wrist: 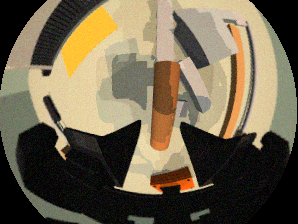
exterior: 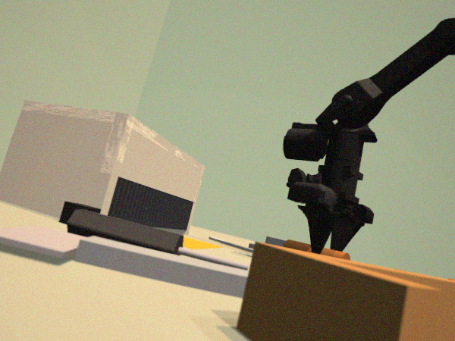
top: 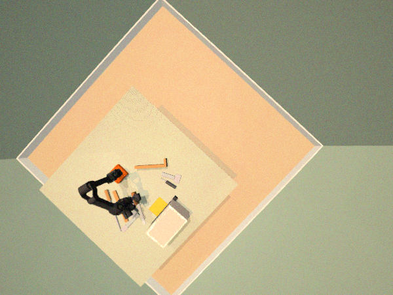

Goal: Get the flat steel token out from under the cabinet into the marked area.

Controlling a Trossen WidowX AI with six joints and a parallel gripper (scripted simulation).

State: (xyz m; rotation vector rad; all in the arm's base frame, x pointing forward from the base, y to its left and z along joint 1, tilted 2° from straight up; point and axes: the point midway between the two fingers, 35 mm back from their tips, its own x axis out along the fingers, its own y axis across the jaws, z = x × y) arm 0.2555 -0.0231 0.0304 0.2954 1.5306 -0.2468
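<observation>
My gripper (top: 135, 198) (exterior: 327, 246) (wrist: 161, 124) is open. It is low over the table, with one finger on each side of the orange handle (exterior: 338, 253) (wrist: 162, 106) of a rod tool. The tool's pale shaft (wrist: 164, 26) points towards the cabinet. The pale cabinet (top: 167, 229) (exterior: 64, 163) has dark vent slots (exterior: 149, 204) (wrist: 69, 23) at its base. The yellow marked area (top: 158, 206) (exterior: 197, 243) (wrist: 89, 38) lies in front of it. The steel token is not visible in any view.
An orange L-shaped tool (top: 152, 165), a pale flat tool (top: 171, 177) and a small dark bar (top: 170, 184) lie behind the marked area. Two short orange rods (top: 111, 195) and pale rods (top: 141, 216) lie beside the arm. A big orange block fills the foreground.
</observation>
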